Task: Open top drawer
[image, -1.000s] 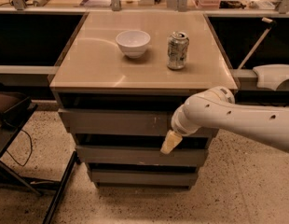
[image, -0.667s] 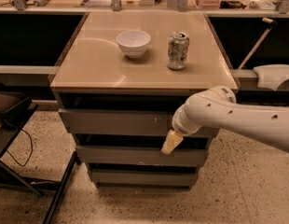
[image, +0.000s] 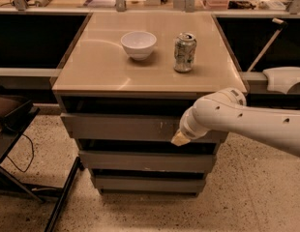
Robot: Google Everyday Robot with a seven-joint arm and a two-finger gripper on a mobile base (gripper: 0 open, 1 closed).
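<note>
The top drawer [image: 121, 127] is the wide grey flat front just under the tabletop, with pale scratch marks right of centre. A dark gap shows above it. My gripper [image: 179, 139] is at the lower edge of this front, right of centre, with its tan tip over the dark slot between the top and middle drawers. The white arm [image: 237, 120] reaches in from the right and covers the right end of the drawer front.
A white bowl [image: 139, 44] and a drink can [image: 184, 52] stand on the beige tabletop [image: 101, 66]. Two narrower grey drawer fronts, the middle [image: 140, 161] and the bottom [image: 145, 183], lie below. A black stand [image: 14, 129] is on the left, on speckled floor.
My gripper has partly closed, at about the same height, by the top drawer's lower edge. The drawer front has not visibly moved.
</note>
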